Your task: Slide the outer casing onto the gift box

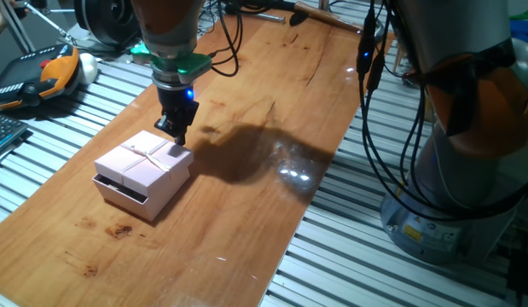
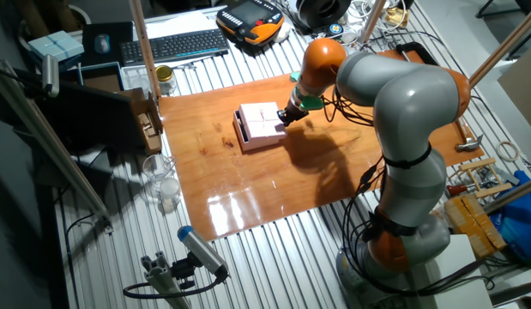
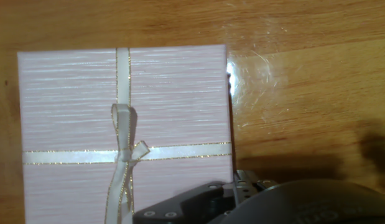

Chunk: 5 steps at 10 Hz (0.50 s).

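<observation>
The outer casing (image 1: 146,161), a pale pink lid with a thin crossed ribbon and small bow, lies over the gift box on the wooden board. It fills the left of the hand view (image 3: 124,124) and also shows in the other fixed view (image 2: 262,121). The gift box (image 1: 120,189) is mostly covered. Only a pink wall and a dark slit stick out at the casing's near-left side (image 2: 239,130), and its tan squares are hidden. My gripper (image 1: 177,134) looks shut, with its fingertips down at the casing's far-right edge (image 2: 286,118).
The wooden board (image 1: 246,213) lies on a slatted metal table. An orange teach pendant (image 1: 43,75) and a keyboard (image 2: 174,45) lie beyond the board's far-left side. Cables (image 1: 374,128) hang at the right near the robot base (image 1: 451,196).
</observation>
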Motion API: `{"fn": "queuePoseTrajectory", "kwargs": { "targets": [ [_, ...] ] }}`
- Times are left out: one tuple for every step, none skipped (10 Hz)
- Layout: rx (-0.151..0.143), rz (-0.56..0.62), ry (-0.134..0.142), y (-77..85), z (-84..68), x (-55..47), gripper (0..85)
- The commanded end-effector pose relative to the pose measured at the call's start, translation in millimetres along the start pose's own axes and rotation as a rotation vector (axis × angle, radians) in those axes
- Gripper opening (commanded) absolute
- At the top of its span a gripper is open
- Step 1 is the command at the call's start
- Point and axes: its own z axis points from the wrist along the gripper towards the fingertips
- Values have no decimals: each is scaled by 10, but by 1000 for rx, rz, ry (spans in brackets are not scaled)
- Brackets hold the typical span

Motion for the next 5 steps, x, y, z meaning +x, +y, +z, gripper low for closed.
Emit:
{"fn": "queuePoseTrajectory", "kwargs": {
  "targets": [
    [-2, 0, -1, 10, -2, 10, 0],
    [-2, 0, -3, 18, -2, 18, 0],
    [-2, 0, -6, 24, -1, 22, 0],
    [-2, -3, -8, 31, -2, 27, 0],
    [-2, -3, -11, 39, -4, 34, 0]
  ]
}}
